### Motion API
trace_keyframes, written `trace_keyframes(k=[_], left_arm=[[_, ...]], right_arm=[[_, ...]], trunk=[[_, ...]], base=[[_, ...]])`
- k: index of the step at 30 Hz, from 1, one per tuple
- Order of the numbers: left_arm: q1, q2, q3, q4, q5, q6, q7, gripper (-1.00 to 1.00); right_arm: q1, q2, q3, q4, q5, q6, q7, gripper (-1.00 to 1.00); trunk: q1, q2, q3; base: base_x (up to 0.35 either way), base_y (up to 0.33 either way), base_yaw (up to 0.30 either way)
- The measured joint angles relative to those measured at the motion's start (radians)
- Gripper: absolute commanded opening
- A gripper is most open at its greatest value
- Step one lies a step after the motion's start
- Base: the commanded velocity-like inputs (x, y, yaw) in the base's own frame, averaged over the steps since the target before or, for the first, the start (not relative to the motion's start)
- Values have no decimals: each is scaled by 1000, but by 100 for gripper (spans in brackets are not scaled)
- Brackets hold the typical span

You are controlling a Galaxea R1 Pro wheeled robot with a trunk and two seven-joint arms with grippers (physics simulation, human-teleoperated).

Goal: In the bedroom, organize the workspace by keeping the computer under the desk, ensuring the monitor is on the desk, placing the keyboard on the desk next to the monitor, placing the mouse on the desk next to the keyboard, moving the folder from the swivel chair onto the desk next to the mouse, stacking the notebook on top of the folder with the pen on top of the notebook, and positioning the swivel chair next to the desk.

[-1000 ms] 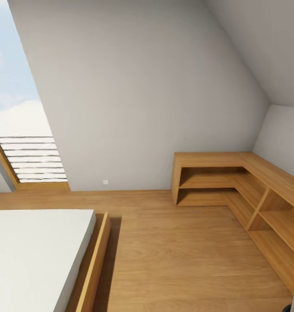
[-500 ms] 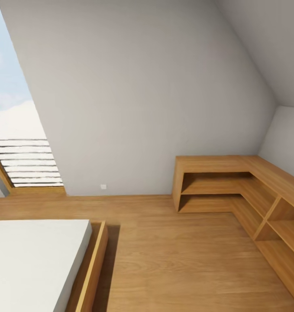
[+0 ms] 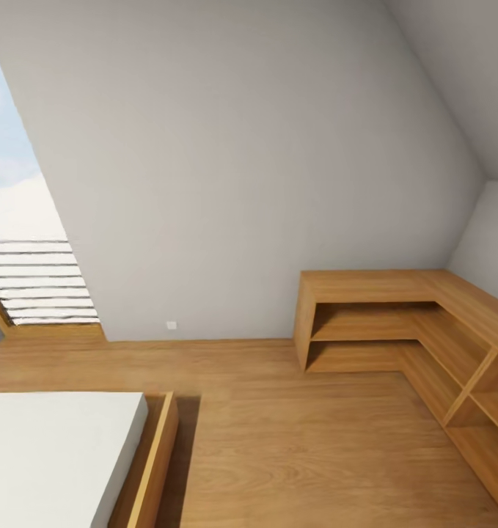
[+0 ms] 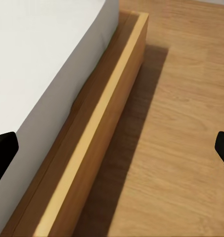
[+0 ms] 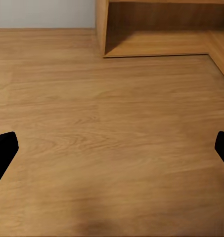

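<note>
None of the task's objects are in sight; I am in transit through the bedroom. My left gripper (image 4: 112, 148) hangs open over the wooden edge of a bed (image 4: 92, 138), its black fingertips (image 4: 3, 148) far apart with nothing between them. My right gripper (image 5: 112, 150) is open too, above bare wooden floor (image 5: 116, 133), its dark fingertips (image 5: 3, 148) spread wide and empty.
A bed with a white mattress (image 3: 50, 455) and wooden frame (image 3: 157, 462) sits at the near left. A low L-shaped wooden shelf unit (image 3: 395, 323) lines the right corner. A slanted window (image 3: 28, 279) is at the left, under a sloping grey wall (image 3: 263, 169). Wooden floor (image 3: 300, 440) lies between.
The whole view has shifted: the shelf unit, bed and window sit lower and further left and right as the camera moved. Nothing in the room itself moved.
</note>
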Motion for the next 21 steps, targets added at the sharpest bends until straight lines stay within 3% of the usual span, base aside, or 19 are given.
trace_keyframes(k=[21], left_arm=[[0, 0, 0, 0, 0, 0, 1, 100]], right_arm=[[0, 0, 1, 0, 0, 1, 0, 100]], trunk=[[0, 0, 0]], base=[[326, 0, 0]])
